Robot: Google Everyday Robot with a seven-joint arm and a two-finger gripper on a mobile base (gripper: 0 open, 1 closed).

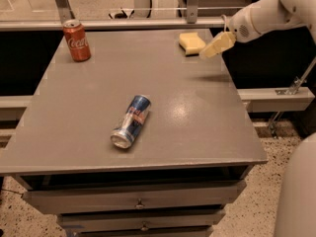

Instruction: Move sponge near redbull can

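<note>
Grey tabletop (89, 98), far right: gripper (216, 45) hovers beside sponge (190, 41); approach step. Jaws' gap: cannot tell. Next, grasp it.

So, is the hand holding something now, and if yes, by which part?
Nothing is held. The hand is in the air just right of the sponge, which lies flat on the table. The redbull can lies apart, on its side.
</note>
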